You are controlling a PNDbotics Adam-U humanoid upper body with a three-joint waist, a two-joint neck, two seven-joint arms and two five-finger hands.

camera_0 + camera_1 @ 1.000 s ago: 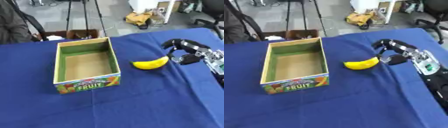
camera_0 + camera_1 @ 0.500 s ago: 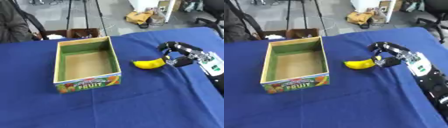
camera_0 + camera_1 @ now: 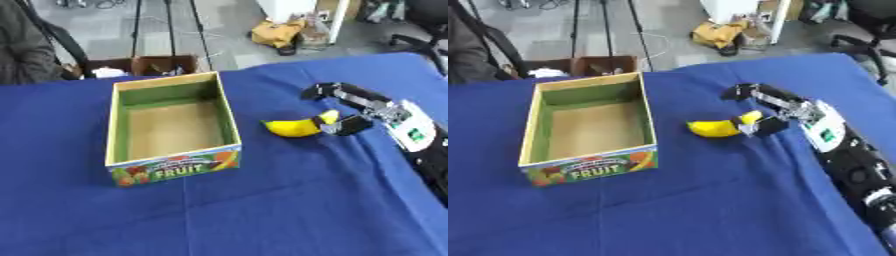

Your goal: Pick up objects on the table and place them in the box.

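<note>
A yellow banana (image 3: 297, 127) lies on the blue tablecloth, just right of the open cardboard fruit box (image 3: 226, 114), which has green inner walls and holds nothing. My right hand (image 3: 378, 109) reaches in from the right and brackets the banana's right end. Its fingers (image 3: 332, 91) arch above the fruit with a strip of cloth showing between them. The thumb (image 3: 347, 126) lies across the banana, short of its right end. The hand is open, not closed round the fruit. My left hand shows in neither view.
The blue table (image 3: 262, 200) ends just behind the box. Past that edge, on the floor, are a small brown carton (image 3: 144, 65), tripod legs (image 3: 171, 22) and a yellow bag (image 3: 278, 33). A seated person (image 3: 22, 50) is at the far left.
My right hand has moved left and down toward the banana, from beside it to straddling its right end. The banana and box stay where they were.
</note>
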